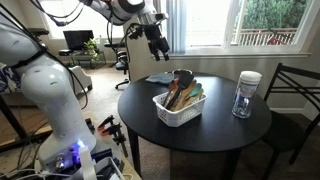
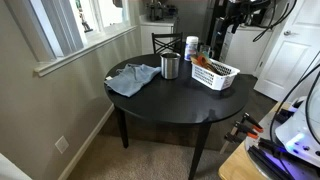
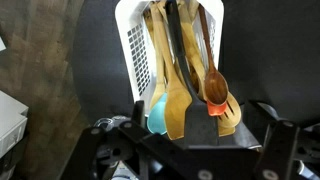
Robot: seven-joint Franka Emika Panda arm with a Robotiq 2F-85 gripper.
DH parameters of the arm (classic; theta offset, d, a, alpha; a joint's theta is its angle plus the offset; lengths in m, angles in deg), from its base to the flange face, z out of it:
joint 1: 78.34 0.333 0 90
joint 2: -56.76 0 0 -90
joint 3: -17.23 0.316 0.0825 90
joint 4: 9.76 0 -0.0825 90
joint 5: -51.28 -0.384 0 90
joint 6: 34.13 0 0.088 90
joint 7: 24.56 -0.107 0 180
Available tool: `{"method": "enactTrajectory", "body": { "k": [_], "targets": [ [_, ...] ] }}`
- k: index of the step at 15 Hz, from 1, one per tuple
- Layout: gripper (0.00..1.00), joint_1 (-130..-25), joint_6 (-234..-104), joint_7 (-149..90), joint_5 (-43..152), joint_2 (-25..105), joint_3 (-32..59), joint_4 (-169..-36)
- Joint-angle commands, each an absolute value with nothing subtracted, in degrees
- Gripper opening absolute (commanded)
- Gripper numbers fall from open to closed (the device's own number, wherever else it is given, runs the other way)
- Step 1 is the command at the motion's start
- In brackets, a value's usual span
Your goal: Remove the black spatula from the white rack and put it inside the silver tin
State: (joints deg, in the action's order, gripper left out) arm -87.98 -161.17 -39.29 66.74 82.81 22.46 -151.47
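Note:
The white rack [image 3: 133, 45] stands on the round black table and holds several utensils. The black spatula [image 3: 183, 55] lies in it between brown wooden utensils and a teal one [image 3: 157, 115], with its wide dark head towards me. The rack also shows in both exterior views [image 1: 180, 108] [image 2: 216, 74]. The silver tin [image 2: 170, 67] stands apart from the rack, beside a blue cloth [image 2: 133, 78]. My gripper [image 3: 203, 112] is open and empty. It hangs high above the rack.
A clear jar with a white lid [image 1: 246, 93] [image 2: 192, 47] stands near the table edge. A black chair [image 1: 295, 95] stands by the table. A window and sill run along the wall. The robot's base and cables [image 1: 70, 150] are beside the table.

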Motion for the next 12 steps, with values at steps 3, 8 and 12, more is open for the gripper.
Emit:
{"method": "enactTrajectory", "body": {
  "k": [3,8,12],
  "targets": [
    [1.00,-87.02,-160.98,-39.63,67.22,82.76,21.57,-151.37],
    [1.00,-87.52,-161.07,-43.55,66.57,79.97,22.32,-149.26],
    [1.00,-88.57,-159.69,-52.82,64.30,71.34,21.85,-141.98]
  ]
}}
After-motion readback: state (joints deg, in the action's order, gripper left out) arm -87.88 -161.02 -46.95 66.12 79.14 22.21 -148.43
